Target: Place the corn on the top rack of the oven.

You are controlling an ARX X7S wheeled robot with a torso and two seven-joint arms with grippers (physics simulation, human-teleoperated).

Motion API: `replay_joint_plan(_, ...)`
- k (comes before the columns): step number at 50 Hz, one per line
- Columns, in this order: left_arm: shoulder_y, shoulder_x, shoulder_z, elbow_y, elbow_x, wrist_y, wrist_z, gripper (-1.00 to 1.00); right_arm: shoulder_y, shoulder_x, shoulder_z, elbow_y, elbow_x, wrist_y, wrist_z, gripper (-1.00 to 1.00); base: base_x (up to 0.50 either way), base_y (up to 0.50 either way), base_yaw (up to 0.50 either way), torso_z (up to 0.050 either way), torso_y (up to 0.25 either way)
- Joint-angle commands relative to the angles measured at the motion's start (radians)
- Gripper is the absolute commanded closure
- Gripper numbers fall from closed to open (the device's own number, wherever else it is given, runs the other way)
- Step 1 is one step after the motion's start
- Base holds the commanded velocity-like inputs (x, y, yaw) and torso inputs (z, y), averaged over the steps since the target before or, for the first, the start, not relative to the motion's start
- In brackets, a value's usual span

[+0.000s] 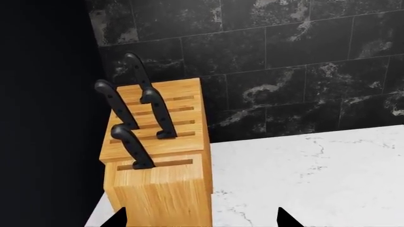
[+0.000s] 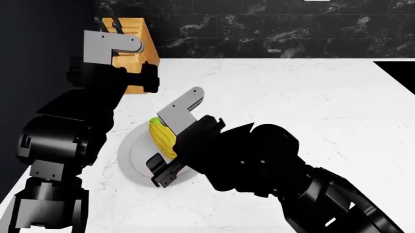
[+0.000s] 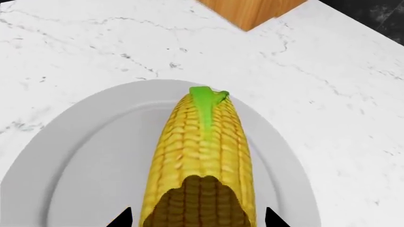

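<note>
The corn [image 3: 202, 156], yellow with a green tip, lies on a white plate [image 3: 88, 161] on the marble counter. In the head view the corn [image 2: 162, 137] lies left of centre, its near end hidden under my right gripper [image 2: 176, 148]. My right gripper [image 3: 197, 220] is open, one fingertip on each side of the cob's near end with a small gap on both sides. My left gripper [image 1: 202, 218] is open and holds nothing. It hovers next to the knife block at the back left. The oven and its top rack are out of view.
A wooden knife block [image 1: 158, 156] with several black-handled knives stands in the counter's back left corner against the black marbled wall [image 1: 303, 71]. The white marble counter [image 2: 279, 92] stretches to the right. A dark cut-out [image 2: 399, 73] breaks its right edge.
</note>
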Motion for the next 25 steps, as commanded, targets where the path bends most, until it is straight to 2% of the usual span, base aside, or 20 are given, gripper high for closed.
replay_joint_plan(1, 0.002, 0.0, 0.002, -0.004, -0.004, 0.004, -0.002, -1.0, -0.003, -0.003, -0.019, 0.033, -0.015, -0.028, -0.024, -1.0, 0.0, 0.0, 0.0, 0.0, 0.0)
replay_joint_plan(20, 0.018, -0.012, -0.002, 0.001, -0.013, 0.012, -0.005, -1.0, -0.004, -0.009, -0.063, 0.063, -0.055, -0.064, -0.032, -1.0, 0.0, 0.0, 0.0, 0.0, 0.0)
replay_joint_plan(21, 0.019, -0.012, -0.001, 0.0, -0.012, 0.014, -0.007, -1.0, -0.009, -0.009, -0.057, 0.067, -0.043, -0.065, -0.04, 1.0, 0.0, 0.0, 0.0, 0.0, 0.0)
replay_joint_plan(25, 0.02, -0.014, 0.0, 0.008, -0.012, 0.01, -0.01, -1.0, -0.007, -0.006, -0.059, 0.067, -0.043, -0.064, -0.036, 1.0, 0.0, 0.0, 0.0, 0.0, 0.0)
